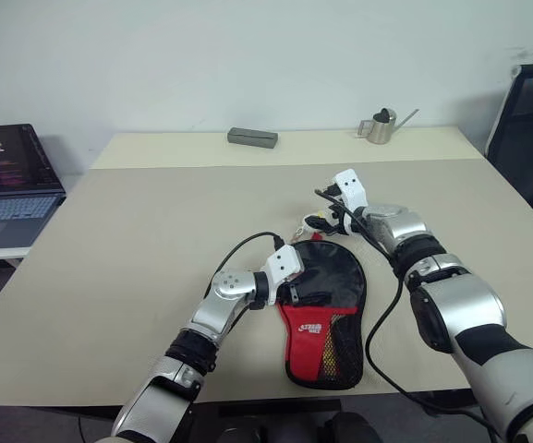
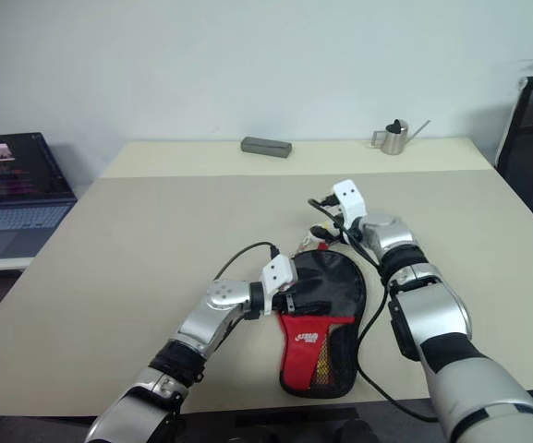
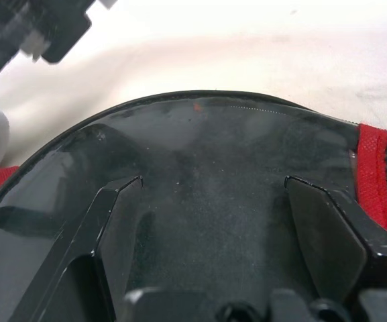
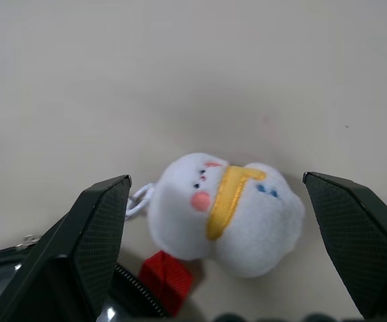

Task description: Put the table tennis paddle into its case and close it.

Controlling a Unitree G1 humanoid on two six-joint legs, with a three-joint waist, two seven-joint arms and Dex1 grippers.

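The case (image 1: 326, 343) lies flat near the table's front edge, its round black end away from me and its red mesh end towards me. My left gripper (image 1: 305, 297) rests open on the black end, fingers (image 3: 314, 228) spread apart over the glossy fabric (image 3: 200, 134). Just past the case's far rim my right gripper (image 4: 214, 180) is open, its fingers on either side of the small white-yellow charm (image 4: 223, 211), not touching it. The charm lies on the table beside a red tab of the case. The table tennis paddle is hidden.
A grey block (image 1: 252, 137) and a metal watering can (image 1: 381, 126) stand at the table's far edge. An open laptop (image 1: 7, 180) sits on a side table to the left, a black chair (image 1: 529, 129) to the right. A black cable (image 1: 377, 341) loops beside the case.
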